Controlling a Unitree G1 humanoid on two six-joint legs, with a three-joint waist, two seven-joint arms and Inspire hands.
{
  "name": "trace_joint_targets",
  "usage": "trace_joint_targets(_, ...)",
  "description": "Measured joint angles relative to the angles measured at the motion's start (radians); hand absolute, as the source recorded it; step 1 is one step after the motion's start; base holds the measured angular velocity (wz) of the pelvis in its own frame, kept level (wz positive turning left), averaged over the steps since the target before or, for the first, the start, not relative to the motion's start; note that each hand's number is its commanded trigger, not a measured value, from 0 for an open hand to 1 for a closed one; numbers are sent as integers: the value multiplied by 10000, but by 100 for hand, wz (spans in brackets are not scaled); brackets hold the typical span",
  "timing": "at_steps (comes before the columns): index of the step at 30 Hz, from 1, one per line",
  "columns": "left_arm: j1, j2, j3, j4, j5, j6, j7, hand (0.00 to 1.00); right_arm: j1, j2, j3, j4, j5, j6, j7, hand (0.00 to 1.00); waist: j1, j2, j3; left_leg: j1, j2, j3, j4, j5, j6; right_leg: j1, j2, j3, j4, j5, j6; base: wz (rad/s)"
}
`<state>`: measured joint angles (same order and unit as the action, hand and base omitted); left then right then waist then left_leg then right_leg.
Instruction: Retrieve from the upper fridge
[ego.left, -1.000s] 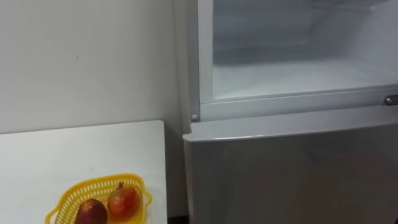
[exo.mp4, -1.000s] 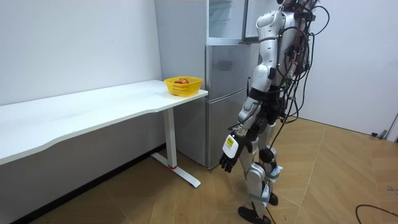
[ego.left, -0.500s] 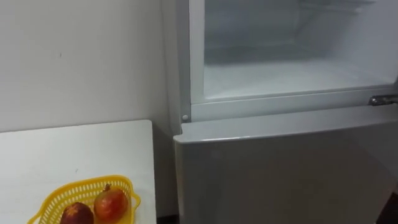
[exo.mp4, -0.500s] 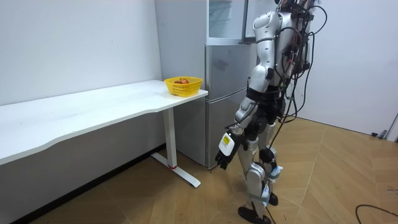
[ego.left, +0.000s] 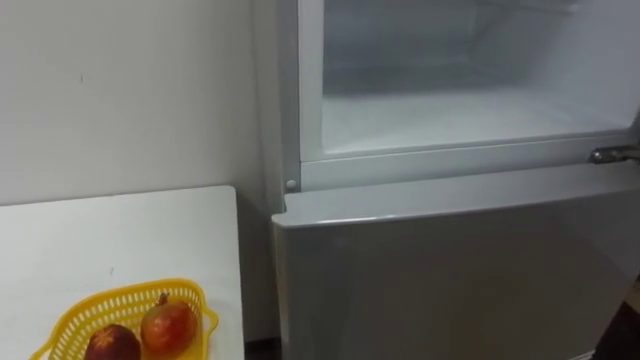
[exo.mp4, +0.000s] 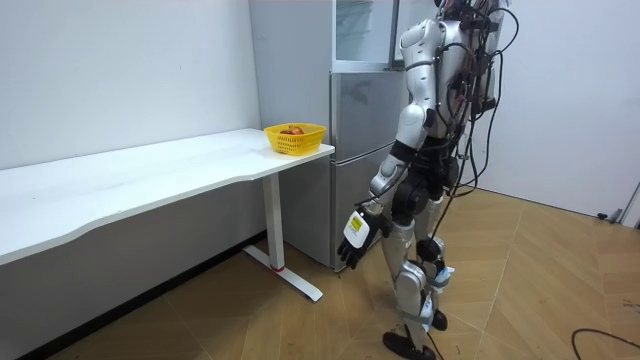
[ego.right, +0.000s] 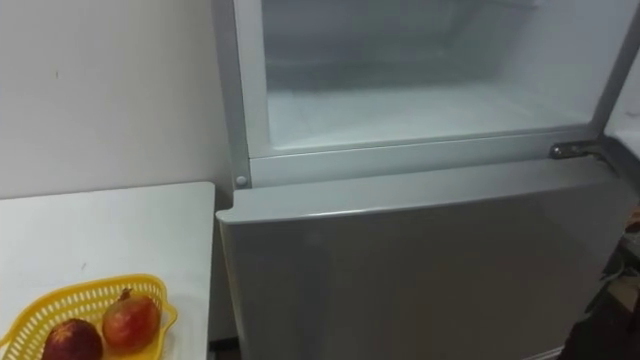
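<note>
Status: parked square in front of the fridge (exo.mp4: 350, 150), worktop (ego.left: 120, 230) off to the left. Upper compartment (ego.left: 460, 110) wide open. Shelf floor bare as far as visible, but top of the cavity cut off, so can't rule out something higher up. Lower door (ego.left: 450, 280) closed.

Task items most likely the two fruits sitting in the yellow basket (ego.left: 120, 298) at the worktop's fridge-side end: orange-red fruit (ego.left: 168, 325) touching darker red fruit (ego.left: 112, 343), both down inside the rim.

Left hand (exo.mp4: 350, 243) hanging low beside the thigh in the room view, fingers loose and apart, carrying nothing.

Step in hand, by best guess: fetch-and-drop finished, close-out pending. Nothing in transit, nothing left on the visible shelf.

Next move needs:
- quick look up into the hidden part of the cavity before calling it empty
- if empty, arm raised from full hang to compartment height for closing up
- hinge side to the right, judging by the metal hinge bracket (ego.right: 575, 150) at the ledge's right end, so likely a small shuffle that way for reach
- gentle push only

Risk: elbow clipping the basket while turning.
</note>
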<state>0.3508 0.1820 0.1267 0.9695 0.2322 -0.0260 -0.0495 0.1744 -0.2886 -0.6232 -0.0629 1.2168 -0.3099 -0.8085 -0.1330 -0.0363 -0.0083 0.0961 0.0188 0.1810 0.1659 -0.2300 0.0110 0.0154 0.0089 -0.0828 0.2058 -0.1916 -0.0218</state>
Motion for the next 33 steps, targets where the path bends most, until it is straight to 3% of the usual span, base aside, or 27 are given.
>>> trace_joint_targets(11, -52, -35, 314, 168, -30, -232, 241, 0, -514, 0, 1, -793, 700, -6, 1123, 0, 32, -8, 27, 33, 10, 125, -10, 0, 0, 36, 4, 118, -5, -1, 5, -2)
trace_joint_targets(33, 85, -135, 660, 712, 409, -220, 395, 0, -1022, 0, 134, -1381, 680, 77, 3308, 0, 334, -38, 61, 7, 22, 229, 84, -1, 1, 3, -59, -59, 130, -9, 6, 1)
